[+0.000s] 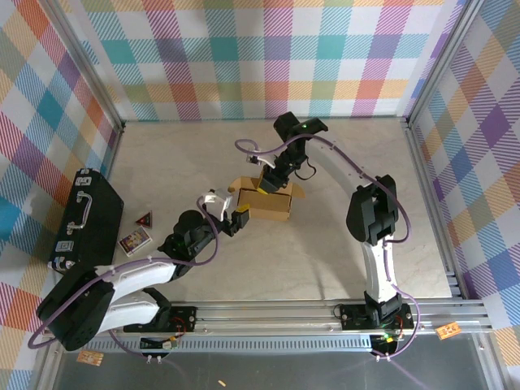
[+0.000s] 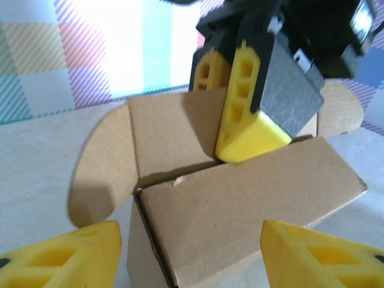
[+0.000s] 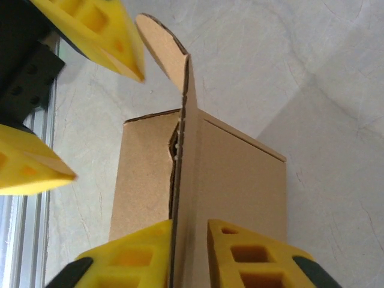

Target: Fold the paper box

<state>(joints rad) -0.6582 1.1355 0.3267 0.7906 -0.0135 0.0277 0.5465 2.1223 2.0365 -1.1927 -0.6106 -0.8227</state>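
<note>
**Paper box, part-folded, mid-table**

Item: paper box, brown cardboard, standing on the table, one flap with a rounded tab upright.
Right gripper: directly above the box, jaws set close on either side of the upright flap; I cannot tell whether they pinch it.
Left gripper: just beside the box's near-left corner, jaws released and spread wide, facing that corner.
Black case and small cards: well left of the box.

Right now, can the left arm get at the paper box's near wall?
Probably yes: the left gripper is open, fingers facing the paper box, nothing between. The right gripper is at a flap farther back.
</note>
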